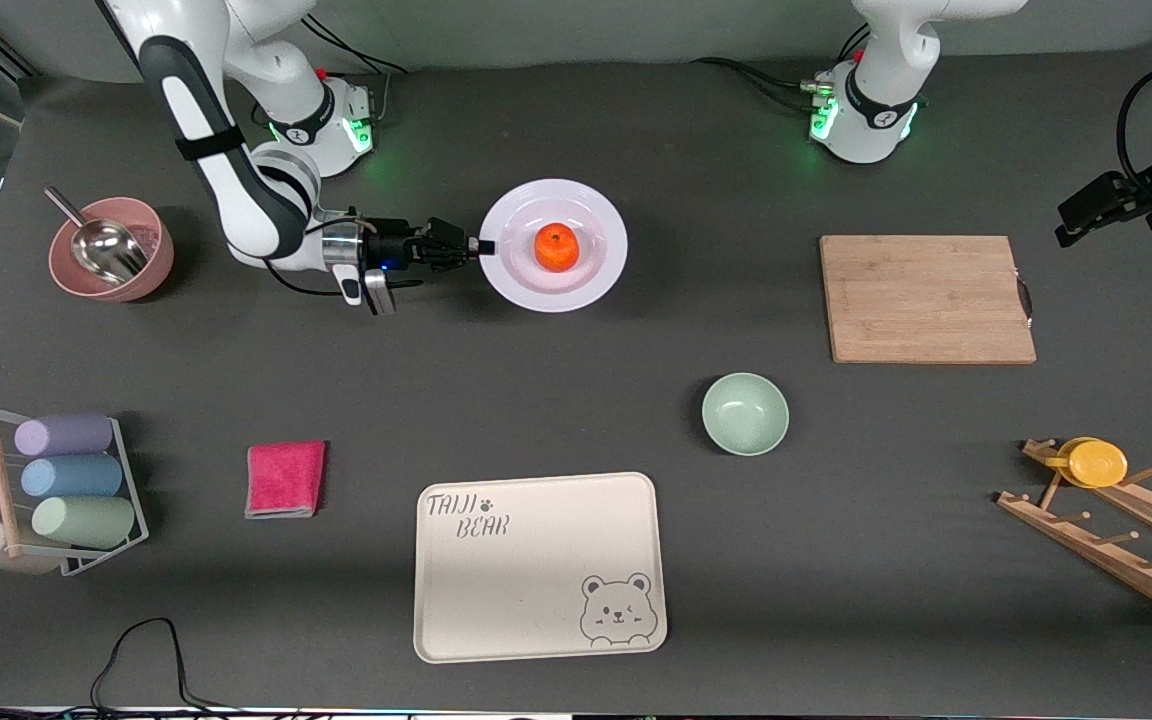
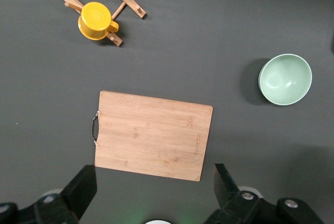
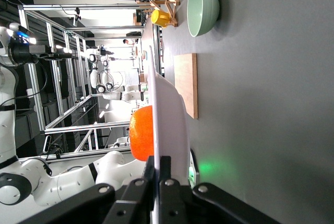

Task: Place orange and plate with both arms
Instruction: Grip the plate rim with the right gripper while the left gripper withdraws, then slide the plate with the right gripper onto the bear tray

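My right gripper [image 1: 477, 245] pinches the plate's [image 1: 608, 240] rim (orange [image 1: 556, 246] centred on it); my left gripper [image 2: 151, 192] waits, released, above the cutting board [image 2: 151, 135].

Colours and patterns on a dark grey table [image 1: 576, 420]

Orange [image 1: 557, 246]: bright orange. Plate [image 1: 591, 275]: white, faintly lavender. Bowl [image 1: 745, 413]: mint green. Tray [image 1: 540, 566]: cream, printed with a bear face (plus "TAIJI BEAR" lettering). Cutting board [image 1: 927, 298]: pale wood grain. Cloth [image 1: 285, 479]: pink. Cup [image 1: 1096, 462]: yellow. Scoop bowl [image 1: 152, 262]: dusty pink.
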Available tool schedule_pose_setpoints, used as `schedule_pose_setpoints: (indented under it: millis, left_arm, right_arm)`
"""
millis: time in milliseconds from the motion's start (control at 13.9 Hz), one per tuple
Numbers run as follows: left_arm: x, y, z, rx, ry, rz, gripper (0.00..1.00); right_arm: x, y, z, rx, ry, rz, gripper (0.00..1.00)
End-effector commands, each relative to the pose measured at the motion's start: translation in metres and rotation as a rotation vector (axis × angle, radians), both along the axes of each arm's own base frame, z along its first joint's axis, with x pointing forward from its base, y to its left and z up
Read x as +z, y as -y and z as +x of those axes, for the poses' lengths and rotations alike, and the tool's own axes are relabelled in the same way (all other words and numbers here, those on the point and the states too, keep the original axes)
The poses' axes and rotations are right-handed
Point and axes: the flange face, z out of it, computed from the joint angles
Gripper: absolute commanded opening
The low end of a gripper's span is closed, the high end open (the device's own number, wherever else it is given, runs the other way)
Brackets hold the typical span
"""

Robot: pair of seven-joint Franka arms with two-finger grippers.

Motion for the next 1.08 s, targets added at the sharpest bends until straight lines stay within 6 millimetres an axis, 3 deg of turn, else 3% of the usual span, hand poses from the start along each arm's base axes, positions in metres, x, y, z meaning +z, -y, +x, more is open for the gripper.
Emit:
schedule_pose_setpoints:
  millis: [0, 432, 504, 720, 1008]
  left_arm:
    - [0.016, 0.005, -0.005, 0.007, 0.035, 0.005, 1.0]
    - [0.019, 0.004, -0.008, 0.009, 0.037, 0.008, 1.0]
    - [0.019, 0.002, -0.007, 0.014, 0.04, 0.008, 1.0]
    - [0.016, 0.002, -0.005, 0.012, 0.04, 0.006, 1.0]
    - [0.015, 0.015, -0.005, -0.012, 0.032, 0.016, 1.0]
  right_arm:
    - [0.001, 0.012, 0.037, 0.016, 0.016, -0.031, 0.0]
    - [-0.016, 0.022, 0.177, -0.039, 0.085, -0.058, 0.0]
    - [-0.01, 0.029, 0.202, -0.066, 0.09, -0.054, 0.0]
    - [0.0, 0.027, 0.272, -0.106, 0.076, -0.048, 0.0]
    - [-0.011, 0.022, 0.34, -0.131, 0.076, -0.039, 0.0]
